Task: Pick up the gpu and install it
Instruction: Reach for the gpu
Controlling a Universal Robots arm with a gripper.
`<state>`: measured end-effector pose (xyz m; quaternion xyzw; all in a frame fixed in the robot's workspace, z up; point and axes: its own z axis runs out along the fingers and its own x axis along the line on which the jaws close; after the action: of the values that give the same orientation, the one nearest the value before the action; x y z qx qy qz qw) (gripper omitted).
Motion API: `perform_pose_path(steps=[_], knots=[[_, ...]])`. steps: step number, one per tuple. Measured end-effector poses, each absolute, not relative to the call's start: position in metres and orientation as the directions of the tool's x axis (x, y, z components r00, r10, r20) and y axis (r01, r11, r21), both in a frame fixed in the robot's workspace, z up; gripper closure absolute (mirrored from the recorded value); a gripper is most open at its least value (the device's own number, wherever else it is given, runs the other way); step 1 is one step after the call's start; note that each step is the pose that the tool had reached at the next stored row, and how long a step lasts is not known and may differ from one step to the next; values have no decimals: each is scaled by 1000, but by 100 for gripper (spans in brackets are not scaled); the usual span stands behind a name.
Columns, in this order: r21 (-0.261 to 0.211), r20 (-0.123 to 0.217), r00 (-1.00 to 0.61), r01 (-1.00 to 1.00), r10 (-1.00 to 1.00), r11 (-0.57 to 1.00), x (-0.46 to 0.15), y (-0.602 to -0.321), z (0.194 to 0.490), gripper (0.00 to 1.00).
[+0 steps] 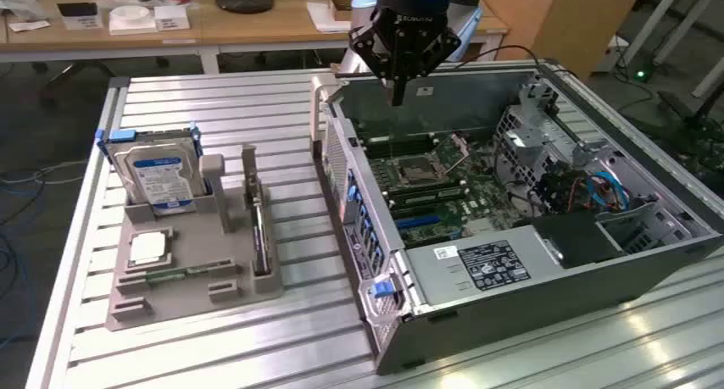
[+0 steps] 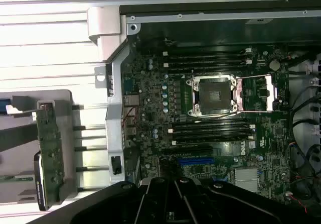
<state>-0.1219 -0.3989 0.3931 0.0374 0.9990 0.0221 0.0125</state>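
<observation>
behind, a pale wooden desk (image 1: pixel 260 29) (papers (image 1: pixel 328 18), a round black base (image 1: pixel 244 1)), wooden cabinet (image 1: pixel 565 16), grey floor (image 1: pixel 51 101) with cables (image 1: pixel 13 186)

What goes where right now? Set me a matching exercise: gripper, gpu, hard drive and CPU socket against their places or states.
1 gripper
2 gpu
3 hard drive
4 CPU socket

A on the motherboard
B on edge, in the holder side nearest the computer case
C shut, empty, above the computer case
D upright, blue label, in the holder

Pairs: 1-C, 2-B, 3-D, 4-A
</observation>
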Motion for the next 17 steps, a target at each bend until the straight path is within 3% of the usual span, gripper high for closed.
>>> perform_pose_path(steps=[17], knots=[[45, -23, -997, 74, 75, 996, -137, -399, 393, 89]])
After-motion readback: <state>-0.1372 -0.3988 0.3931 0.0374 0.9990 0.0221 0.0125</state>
